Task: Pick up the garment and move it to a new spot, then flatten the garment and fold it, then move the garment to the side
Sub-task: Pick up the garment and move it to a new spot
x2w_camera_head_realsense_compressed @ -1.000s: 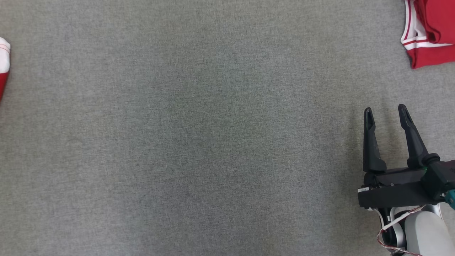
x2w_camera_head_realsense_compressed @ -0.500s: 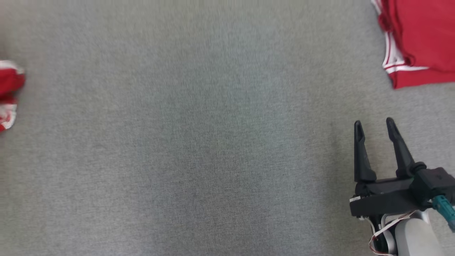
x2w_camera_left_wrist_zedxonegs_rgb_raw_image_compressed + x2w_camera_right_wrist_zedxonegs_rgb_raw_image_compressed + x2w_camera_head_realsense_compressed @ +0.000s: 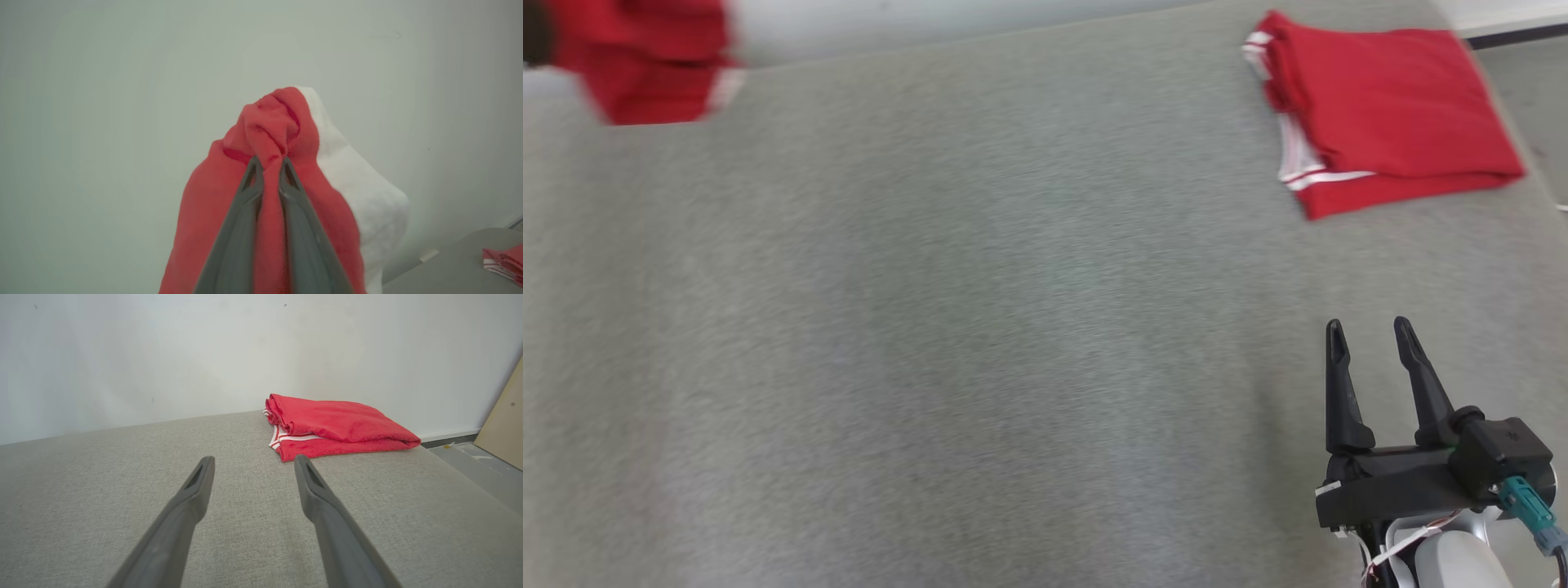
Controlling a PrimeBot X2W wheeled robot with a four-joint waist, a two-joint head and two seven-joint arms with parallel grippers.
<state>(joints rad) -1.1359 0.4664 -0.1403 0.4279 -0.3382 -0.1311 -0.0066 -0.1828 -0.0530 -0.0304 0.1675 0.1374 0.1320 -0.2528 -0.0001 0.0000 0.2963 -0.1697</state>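
Head view, right gripper (image 3: 1368, 327) wide, empty, one folded garment (image 3: 1388, 98), left gripper (image 3: 268, 161) pinching one hanging garment (image 3: 282, 118)

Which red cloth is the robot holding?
The bunched red garment pinched in the left gripper; the folded red garment lies on the grey table, untouched.

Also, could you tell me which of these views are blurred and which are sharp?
Head view: motion-smeared throughout, worst at upper left, where the held garment is a red streak; the folded garment is readable. Left wrist view: soft, the left gripper blurred near the lens. Right wrist view: sharp, the grey surface showing crisp weave.
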